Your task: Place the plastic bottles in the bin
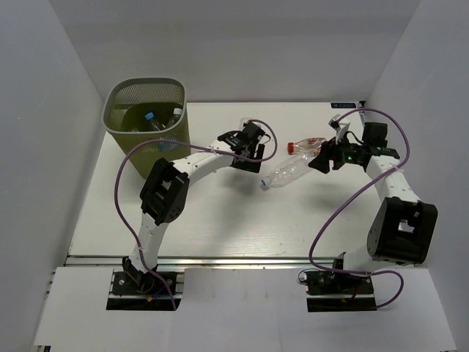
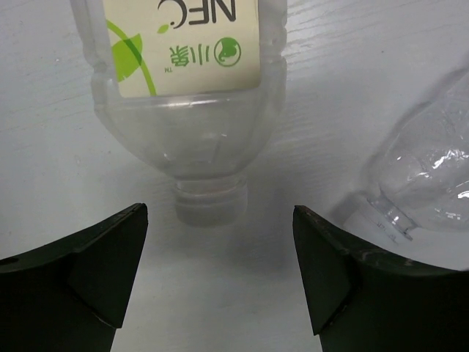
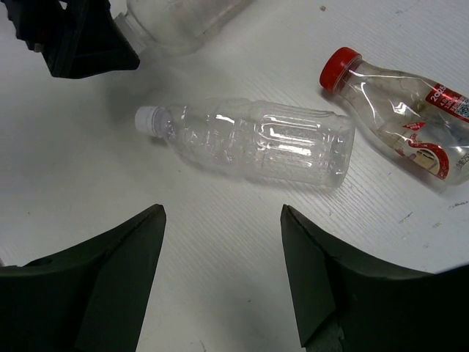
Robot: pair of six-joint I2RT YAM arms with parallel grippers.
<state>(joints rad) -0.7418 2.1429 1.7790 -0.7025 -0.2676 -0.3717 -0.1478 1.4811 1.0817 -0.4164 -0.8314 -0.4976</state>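
The olive mesh bin (image 1: 167, 137) stands at the back left with bottles (image 1: 150, 117) inside. In the left wrist view a clear bottle with a green-leaf label (image 2: 190, 88) lies on the table, its cap (image 2: 211, 205) pointing at me. My left gripper (image 2: 220, 211) is open, with the cap level with its tips and gaps on both sides. A clear white-capped bottle (image 3: 256, 143) lies just ahead of my open right gripper (image 3: 223, 209), untouched. Beyond it lies a red-capped bottle (image 3: 403, 110). In the top view both grippers flank the clear bottle (image 1: 288, 173).
The two grippers are close, the left gripper's finger (image 3: 80, 37) showing at the right wrist view's top left. A second clear bottle (image 2: 432, 169) lies right of the left jaws. White walls enclose the table (image 1: 220, 213) at the back and sides.
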